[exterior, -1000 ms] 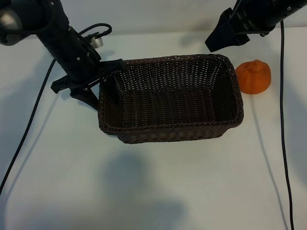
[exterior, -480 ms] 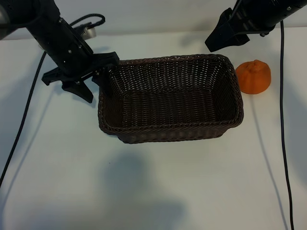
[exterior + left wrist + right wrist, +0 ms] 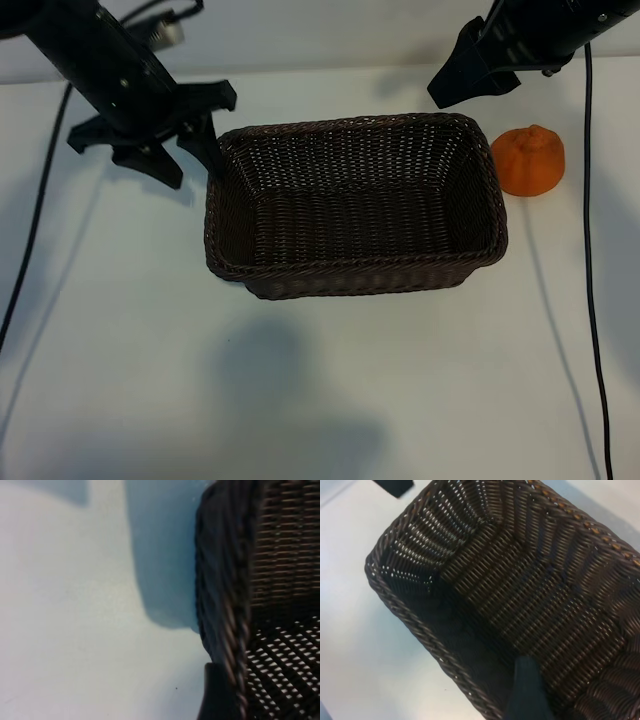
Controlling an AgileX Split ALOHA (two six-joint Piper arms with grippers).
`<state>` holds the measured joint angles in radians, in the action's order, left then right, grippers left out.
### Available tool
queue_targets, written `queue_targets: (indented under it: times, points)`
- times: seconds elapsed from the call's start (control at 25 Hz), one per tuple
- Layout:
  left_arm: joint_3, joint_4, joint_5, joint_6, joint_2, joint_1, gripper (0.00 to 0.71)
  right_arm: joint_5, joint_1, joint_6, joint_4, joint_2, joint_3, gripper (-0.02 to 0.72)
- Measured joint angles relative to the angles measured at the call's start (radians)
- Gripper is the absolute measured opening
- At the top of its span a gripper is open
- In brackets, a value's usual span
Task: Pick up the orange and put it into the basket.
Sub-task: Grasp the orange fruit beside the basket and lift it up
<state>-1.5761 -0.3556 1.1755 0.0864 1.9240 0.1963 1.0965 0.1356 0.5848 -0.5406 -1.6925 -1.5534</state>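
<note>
Left gripper [image 3: 178, 152], jaws spread & empty, has lifted off the basket [image 3: 355, 275] rim; we reckon the orange [image 3: 529, 160], untouched, is nxt.

The dark brown woven wicker basket [image 3: 356, 206] sits upright, and the small matte orange [image 3: 529, 160] rests just beside its right end.

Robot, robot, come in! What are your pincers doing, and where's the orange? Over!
Left pincer open, empty, beside basket. Right pincer open, empty, above far rim. Orange on table, outside basket. Nothing blocking.
</note>
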Motion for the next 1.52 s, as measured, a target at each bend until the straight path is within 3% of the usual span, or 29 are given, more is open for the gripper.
queue_targets:
  times: [0.28, 0.48, 1.16, 1.52]
  points:
    - [0.000, 0.016, 0.000, -0.056, -0.111, -0.040, 0.516, 0.000, 0.000, 0.000, 0.000, 0.000, 0.000, 0.504]
    - [0.000, -0.046, 0.000, -0.094, -0.167, -0.080, 0.516, 0.000, 0.000, 0.000, 0.000, 0.000, 0.000, 0.504]
    - [0.073, -0.138, 0.000, -0.207, -0.173, -0.087, 0.517, 0.000, 0.000, 0.000, 0.000, 0.000, 0.000, 0.504]
    - [0.138, -0.141, 0.000, -0.222, -0.221, -0.214, 0.516, -0.001, 0.000, 0.000, 0.000, 0.000, 0.000, 0.504]
